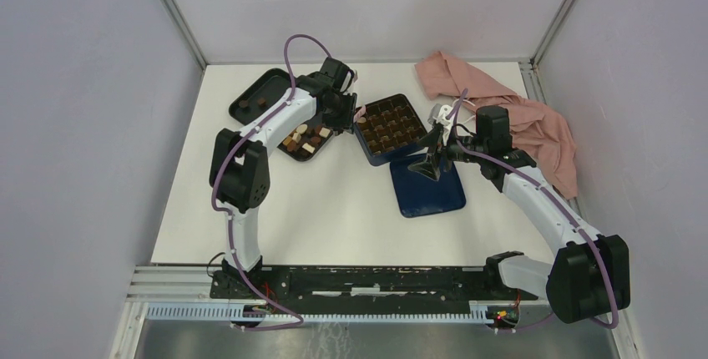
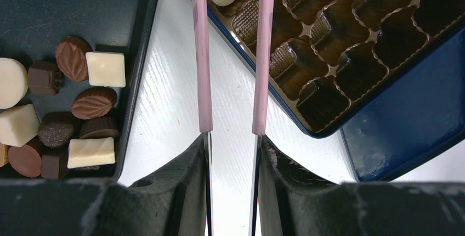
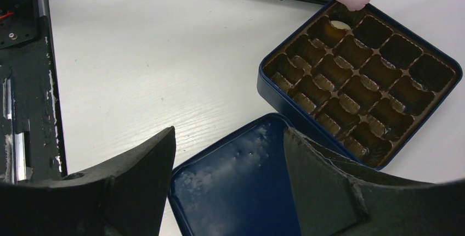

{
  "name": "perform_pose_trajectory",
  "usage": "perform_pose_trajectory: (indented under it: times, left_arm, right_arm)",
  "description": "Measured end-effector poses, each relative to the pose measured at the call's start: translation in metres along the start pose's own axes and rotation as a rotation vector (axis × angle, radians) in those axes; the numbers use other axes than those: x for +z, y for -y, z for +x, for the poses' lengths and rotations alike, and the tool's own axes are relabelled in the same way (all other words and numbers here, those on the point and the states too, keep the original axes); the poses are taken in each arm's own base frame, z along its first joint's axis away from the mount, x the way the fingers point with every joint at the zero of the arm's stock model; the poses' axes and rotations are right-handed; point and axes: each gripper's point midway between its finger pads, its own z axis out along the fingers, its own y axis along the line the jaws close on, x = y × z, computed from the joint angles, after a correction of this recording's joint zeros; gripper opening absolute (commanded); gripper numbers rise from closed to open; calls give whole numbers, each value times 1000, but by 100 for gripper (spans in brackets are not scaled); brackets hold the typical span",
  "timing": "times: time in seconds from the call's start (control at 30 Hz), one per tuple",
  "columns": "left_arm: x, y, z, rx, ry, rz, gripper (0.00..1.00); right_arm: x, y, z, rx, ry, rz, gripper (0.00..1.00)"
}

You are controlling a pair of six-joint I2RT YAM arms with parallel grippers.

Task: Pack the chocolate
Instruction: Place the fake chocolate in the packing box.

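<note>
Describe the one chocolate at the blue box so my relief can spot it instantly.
Find the dark blue grid box mid-table, then its corner nearest the black tray, at the pink tips of the left hand. There sits a cream-white oval chocolate; the box's other compartments look empty, just glossy brown.
</note>
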Motion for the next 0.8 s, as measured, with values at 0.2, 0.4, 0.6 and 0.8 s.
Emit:
perform_pose_trajectory:
  times: [0.2, 0.4, 0.6, 0.8]
  left_arm:
    - [0, 0, 0, 0, 0, 0, 40]
    - [0, 0, 0, 0, 0, 1, 38]
    - [-3, 7, -2, -2, 7, 48, 38]
    - [-30, 4, -2, -29, 53, 127, 37]
  right_arm:
    - [0, 0, 0, 1, 0, -1, 78]
    - [0, 0, 0, 1, -1, -1, 78]
    - [0, 0, 0, -1, -2, -1, 78]
    - [0, 0, 0, -8, -2, -1, 77]
